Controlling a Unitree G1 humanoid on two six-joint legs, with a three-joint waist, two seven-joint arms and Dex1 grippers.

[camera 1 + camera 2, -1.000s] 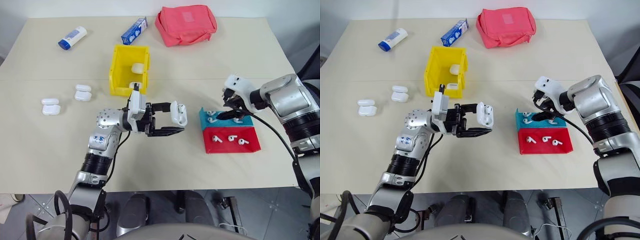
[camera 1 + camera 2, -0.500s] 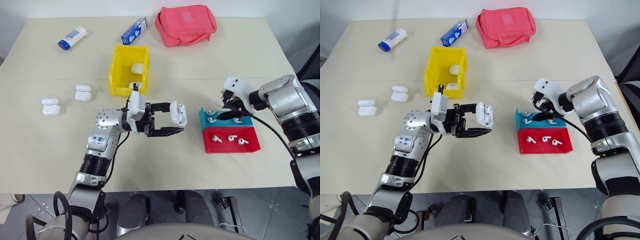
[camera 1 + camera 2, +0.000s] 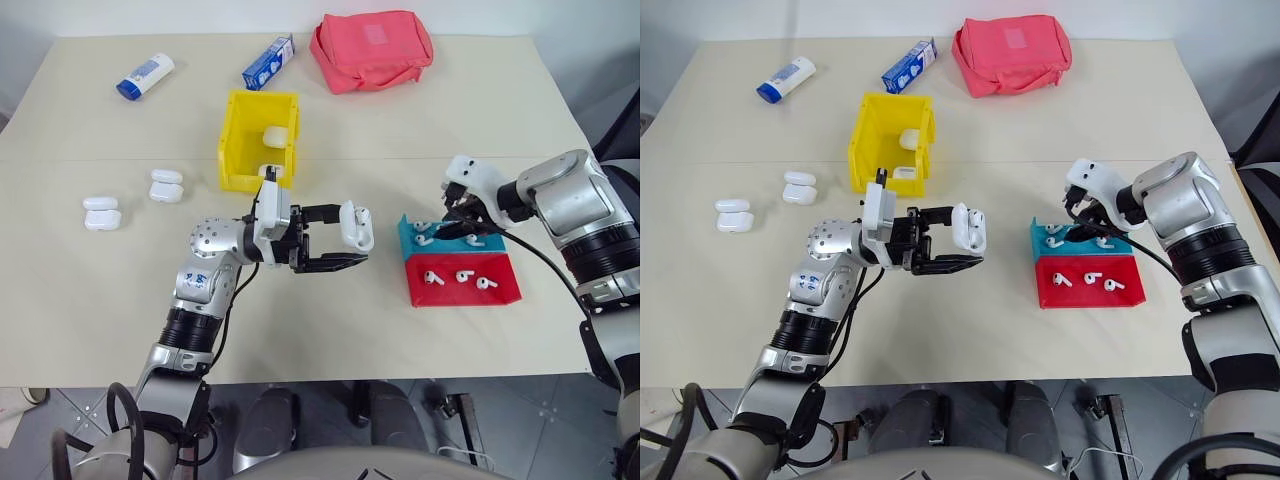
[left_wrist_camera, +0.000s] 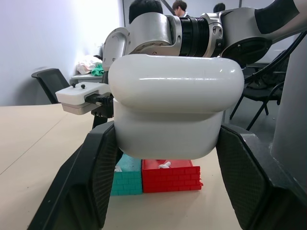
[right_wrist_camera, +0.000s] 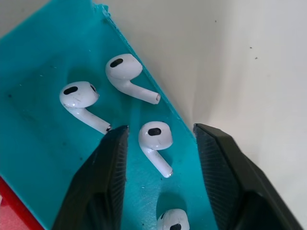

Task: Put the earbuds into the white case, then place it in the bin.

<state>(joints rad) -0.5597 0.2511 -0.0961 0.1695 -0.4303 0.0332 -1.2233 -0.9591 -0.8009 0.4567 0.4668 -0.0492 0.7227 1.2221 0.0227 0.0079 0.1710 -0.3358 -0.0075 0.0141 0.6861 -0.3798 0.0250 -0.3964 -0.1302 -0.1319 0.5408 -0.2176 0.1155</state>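
My left gripper (image 3: 350, 244) is shut on the white case (image 3: 356, 226), holding it above the table's middle; the case (image 4: 172, 112) sits between the black fingers (image 4: 91, 182) with its lid open. My right gripper (image 3: 462, 228) points down into the teal tray (image 3: 410, 244), open. Its fingers (image 5: 100, 182) stand on either side of one earbud (image 5: 154, 138) without touching it. Three more earbuds (image 5: 79, 96) lie beside it, and others (image 3: 433, 278) lie in the red tray (image 3: 500, 294). The yellow bin (image 3: 232, 140) stands behind the left gripper.
The bin holds two white cases (image 3: 275, 135). Two more cases (image 3: 101, 212) (image 3: 166, 185) lie at the left. A white-and-blue tube (image 3: 145, 76), a blue box (image 3: 268, 62) and a pink pouch (image 3: 372, 48) lie along the far edge.
The right gripper's fingers have drawn slightly closer together over the teal tray. The left arm and the case it holds have stayed in place.
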